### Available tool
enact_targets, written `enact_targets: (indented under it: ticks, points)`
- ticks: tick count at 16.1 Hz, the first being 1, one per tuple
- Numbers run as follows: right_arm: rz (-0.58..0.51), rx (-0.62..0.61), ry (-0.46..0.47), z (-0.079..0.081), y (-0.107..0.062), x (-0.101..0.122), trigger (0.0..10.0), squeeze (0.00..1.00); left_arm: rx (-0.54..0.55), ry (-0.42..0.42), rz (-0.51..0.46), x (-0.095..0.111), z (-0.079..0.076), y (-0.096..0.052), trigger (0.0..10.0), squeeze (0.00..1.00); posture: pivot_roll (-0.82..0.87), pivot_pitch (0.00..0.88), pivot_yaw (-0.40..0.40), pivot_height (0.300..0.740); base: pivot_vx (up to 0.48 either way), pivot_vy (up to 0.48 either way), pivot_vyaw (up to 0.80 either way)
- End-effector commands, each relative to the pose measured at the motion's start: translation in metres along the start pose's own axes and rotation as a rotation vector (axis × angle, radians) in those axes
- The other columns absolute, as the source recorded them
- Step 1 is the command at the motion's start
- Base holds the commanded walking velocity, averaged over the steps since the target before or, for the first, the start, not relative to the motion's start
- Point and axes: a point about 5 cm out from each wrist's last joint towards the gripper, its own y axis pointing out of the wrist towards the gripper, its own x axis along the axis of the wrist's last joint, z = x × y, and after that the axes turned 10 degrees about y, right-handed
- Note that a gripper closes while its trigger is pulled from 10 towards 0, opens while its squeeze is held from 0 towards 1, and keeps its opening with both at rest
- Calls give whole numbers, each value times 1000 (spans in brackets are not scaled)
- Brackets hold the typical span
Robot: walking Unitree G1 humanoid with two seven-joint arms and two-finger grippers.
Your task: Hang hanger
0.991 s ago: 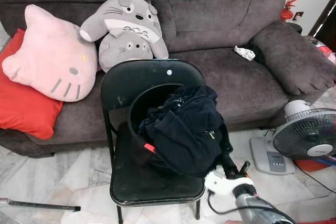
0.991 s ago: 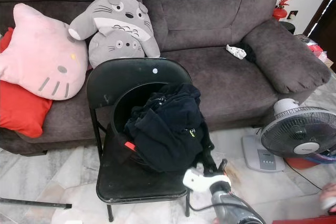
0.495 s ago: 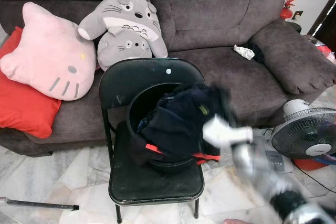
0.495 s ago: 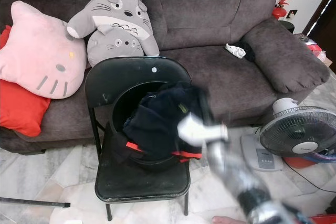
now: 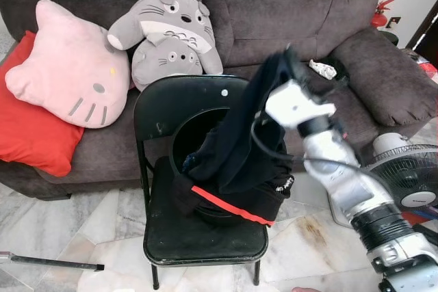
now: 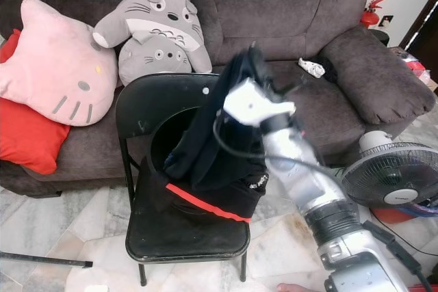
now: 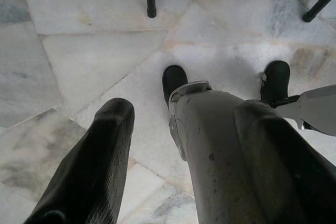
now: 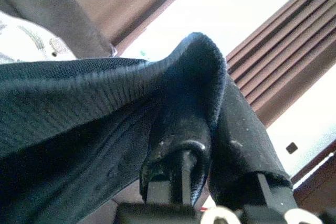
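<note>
The right arm [image 5: 356, 196] reaches up and forward over the black chair [image 5: 179, 104], its right tool [image 5: 286, 66] raised above the chair's backrest with both fingers [image 8: 181, 129] pinched on dark cloth. The left tool [image 7: 173, 145] hangs low over the floor.

No writing can be read anywhere. The dark garment [image 5: 236, 148] hanging out of the black bucket on the chair [image 5: 164, 111] carries a small pale mark near its hem (possibly a logo), too blurred to make out.
</note>
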Motion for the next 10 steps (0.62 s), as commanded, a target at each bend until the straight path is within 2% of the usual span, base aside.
enact_targets:
  ticks: [1,3,4,5,6,8,10]
  points:
    - [-23,-35,52,-13,7,12,0,0,-3,-19,43,-11,-1,-2,10000,0,-57,152,-40,740,0,0,0]
    - [12,4,82,-11,1,12,0,0,-3,-20,44,-12,-1,-2,10000,0,-59,155,-43,740,0,0,0]
    - [215,110,106,3,-29,-13,0,0,-6,-21,46,-12,-1,-2,10000,0,-63,161,-45,740,0,0,0]
    - [254,123,111,6,-36,-18,0,0,-6,-22,47,-12,-1,-2,10000,0,-67,161,-44,740,0,0,0]
    - [346,136,137,9,-49,-30,0,0,-7,-20,48,-13,-1,-2,10000,0,-70,163,-44,740,0,0,0]
    - [612,139,249,18,-98,-63,0,0,-10,-16,49,-13,-1,-2,10000,0,-73,165,-43,740,0,0,0]
    - [717,87,346,20,-119,-75,0,0,-10,-11,50,-13,0,-2,10000,0,-73,166,-40,740,0,0,0]
